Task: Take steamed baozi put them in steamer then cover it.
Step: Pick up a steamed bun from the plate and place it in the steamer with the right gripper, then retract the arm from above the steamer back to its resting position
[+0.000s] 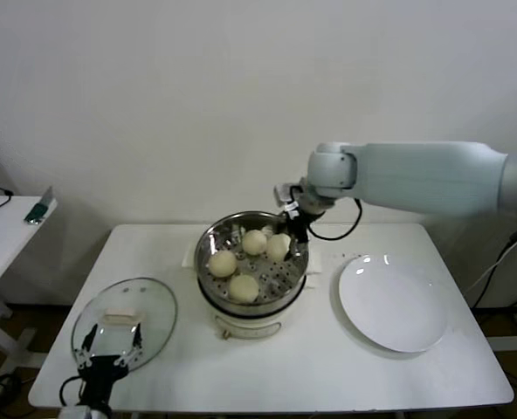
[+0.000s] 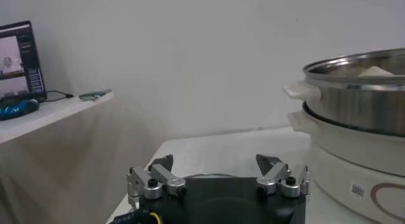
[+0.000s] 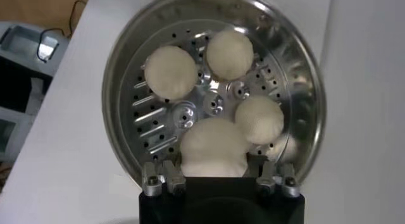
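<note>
The steel steamer (image 1: 213, 240) sits on its white pot base in the middle of the table, with several pale baozi in it. My right gripper (image 1: 289, 229) reaches in over the back right rim. In the right wrist view it (image 3: 212, 163) is shut on one baozi (image 3: 214, 143), which fills the gap between its fingers and lies low over the perforated bottom. The other baozi (image 3: 170, 71) lie loose around it. The glass cover (image 1: 123, 319) with its beige handle lies flat at the table's front left. My left gripper (image 1: 110, 351) hovers open at the cover's near edge.
A flat white plate (image 1: 391, 303) lies to the right of the steamer. A side table (image 1: 10, 223) with small items stands off to the left, and a screen (image 2: 16, 57) shows there in the left wrist view. The steamer wall (image 2: 361, 99) rises to the right of the left gripper (image 2: 218, 165).
</note>
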